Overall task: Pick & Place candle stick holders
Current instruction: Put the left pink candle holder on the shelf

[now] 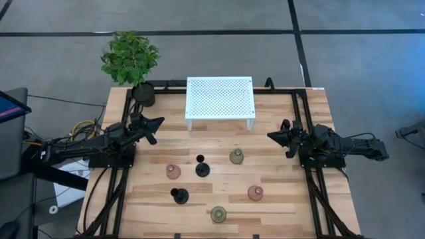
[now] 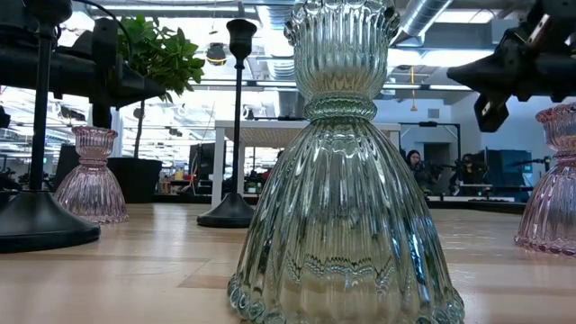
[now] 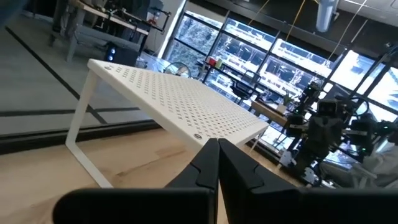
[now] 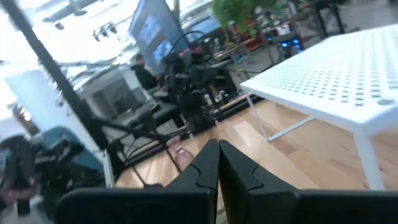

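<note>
Table: light wood top with a black frame along its left and right edges.

Holders, 6, all upright on the near half of the table, none held:
- Pink holder 1: left of centre, just beside the first black one.
- Pink holder 2: right of centre, toward the near edge.
- Olive-green holder 1: right of centre, in front of the white shelf.
- Olive-green holder 2: closest to the near edge, about mid-width; it fills the low view as ribbed glass.
- Black holder 1: round base, thin stem, near the table's centre.
- Black holder 2: left of centre, toward the near edge.

White shelf: perforated top on thin legs, at the middle of the far edge.

Plant pot: black, with a green leafy plant, at the far left corner.

Left gripper: above the left side of the table, pointing toward the shelf, well apart from every holder. Its wrist view shows the 2 fingers pressed together, holding nothing.

Right gripper: above the right side of the table, pointing toward the centre, apart from the holders. Fingers likewise closed against each other and empty.
</note>
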### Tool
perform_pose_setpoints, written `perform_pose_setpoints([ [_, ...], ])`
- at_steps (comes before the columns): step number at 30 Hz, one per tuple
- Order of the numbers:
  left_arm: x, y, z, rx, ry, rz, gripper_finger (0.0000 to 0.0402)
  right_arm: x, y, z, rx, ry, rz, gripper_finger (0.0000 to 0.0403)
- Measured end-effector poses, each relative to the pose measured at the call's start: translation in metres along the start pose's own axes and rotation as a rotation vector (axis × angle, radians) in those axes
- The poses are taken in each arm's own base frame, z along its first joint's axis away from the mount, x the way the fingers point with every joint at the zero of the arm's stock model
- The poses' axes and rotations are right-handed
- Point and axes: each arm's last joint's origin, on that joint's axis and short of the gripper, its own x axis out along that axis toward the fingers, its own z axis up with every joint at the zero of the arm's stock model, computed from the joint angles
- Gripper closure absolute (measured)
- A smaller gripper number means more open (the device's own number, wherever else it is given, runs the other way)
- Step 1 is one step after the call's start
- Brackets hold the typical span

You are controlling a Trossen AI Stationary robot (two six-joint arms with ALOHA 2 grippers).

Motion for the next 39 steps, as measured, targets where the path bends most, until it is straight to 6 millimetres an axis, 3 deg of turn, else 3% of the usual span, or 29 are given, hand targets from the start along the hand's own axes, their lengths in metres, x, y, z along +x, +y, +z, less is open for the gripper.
perform_pose_setpoints([
  [4,0.000,0.000,0.000,0.015,0.003,-0.011,0.0396,0.000,-0.001,0.002,0.005,-0.037,-0.041,0.0403],
  [8,0.000,-0.005,0.001,0.123,0.019,-0.143,0.0396,0.000,-0.001,0.002,-0.014,-0.043,-0.054,0.0403],
  [16,-0.003,-0.025,0.040,0.121,-0.035,-0.323,0.0398,-0.001,0.001,0.010,-0.020,-0.093,-0.099,0.0403],
  [23,0.010,-0.041,0.053,0.155,0.153,-0.400,0.0398,-0.002,0.000,0.011,-0.059,-0.106,-0.144,0.0403],
  [30,0.026,-0.063,0.044,0.156,0.364,-0.570,0.0398,-0.002,0.000,0.011,-0.060,-0.102,-0.151,0.0403],
  [39,0.012,-0.071,0.029,0.198,0.541,-0.608,0.0399,-0.002,-0.004,0.007,-0.030,-0.090,-0.225,0.0403],
])
